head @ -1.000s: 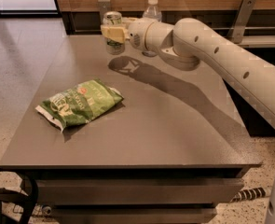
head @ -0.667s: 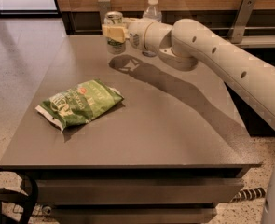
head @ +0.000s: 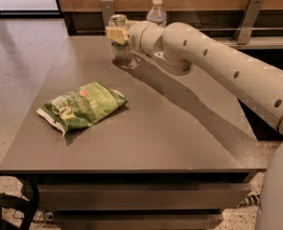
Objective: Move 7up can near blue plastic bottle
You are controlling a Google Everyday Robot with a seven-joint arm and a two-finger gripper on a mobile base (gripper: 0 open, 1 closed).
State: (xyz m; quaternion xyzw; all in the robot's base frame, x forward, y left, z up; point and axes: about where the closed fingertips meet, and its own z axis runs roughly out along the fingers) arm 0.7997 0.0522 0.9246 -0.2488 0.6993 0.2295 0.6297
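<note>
We have the one camera view, and the tool (head: 115,34) is up at about eleven o'clock over the worktop (head: 170,138). Its fingers are closed on the can (head: 118,20) around mid-body, and the rim and top show above the pale pads. Going by the shadow lying on the surface beneath it, we judge the can is riding clear of the worktop.

The bottle (head: 156,11) stands upright at twelve o'clock, roughly two o'clock from the can and near it. The arm (head: 218,61) crosses in front and hides the bottle's lower half, so we cannot tell where its base sits.

On handling, we expect a thin-walled can like this to be stiff enough for a steady pinch but to dent under a hard squeeze. The skin is smooth, so it may slip. We cannot tell whether it is full or empty, so its weight is unknown. We think the mid-body hold across the width is the right one, because it keeps the can upright and leaves the base free to land flat. The bottle is tall and narrow, so we would treat it as easy to topple and set the can down beside it without touching.

The snack bag (head: 82,105) lies at eight o'clock, well apart.
</note>
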